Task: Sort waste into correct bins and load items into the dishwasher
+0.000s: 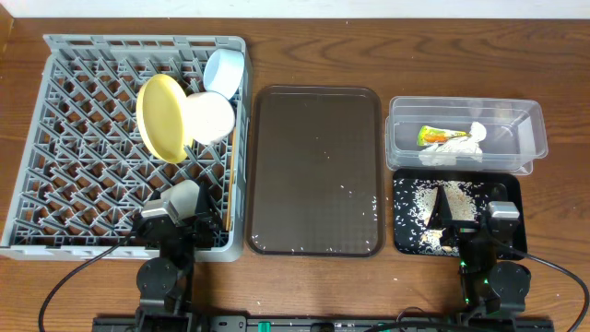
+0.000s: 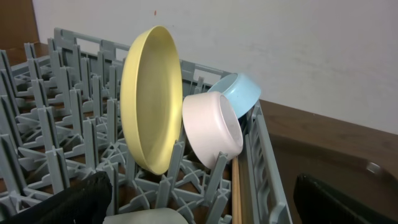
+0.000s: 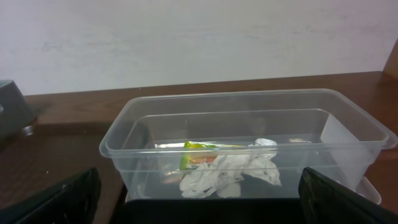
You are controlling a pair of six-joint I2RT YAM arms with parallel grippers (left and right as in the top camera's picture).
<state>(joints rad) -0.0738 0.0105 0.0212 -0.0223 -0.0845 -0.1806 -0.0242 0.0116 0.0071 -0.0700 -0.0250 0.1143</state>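
The grey dish rack [image 1: 55, 138] holds the yellow plate [image 1: 162, 118] on edge, the white bowl [image 1: 210, 116] leaning on it and the light-blue cup [image 1: 225, 70] behind. Chopsticks [image 1: 230, 157] lie along its right wall. The left wrist view shows the plate [image 2: 152, 99], bowl [image 2: 211, 127], blue cup [image 2: 241, 93] and chopsticks [image 2: 236, 190]. My left gripper [image 1: 182, 210] is open over the rack's front, with the white cup [image 1: 183, 195] lying between its fingers [image 2: 202, 211]. The clear tub [image 1: 530, 138] holds the tissue [image 1: 458, 150] and wrapper [image 1: 439, 136]. Rice crumbs [image 1: 419, 198] lie on the black tray [image 1: 513, 189]. My right gripper [image 1: 454, 218] is open and empty above it.
The dark brown serving tray [image 1: 317, 171] lies between the rack and the bins, with a few rice grains near its right and front edges. In the right wrist view the tub [image 3: 124, 146] stands just ahead of my fingers [image 3: 199, 208]. A wall runs behind the table.
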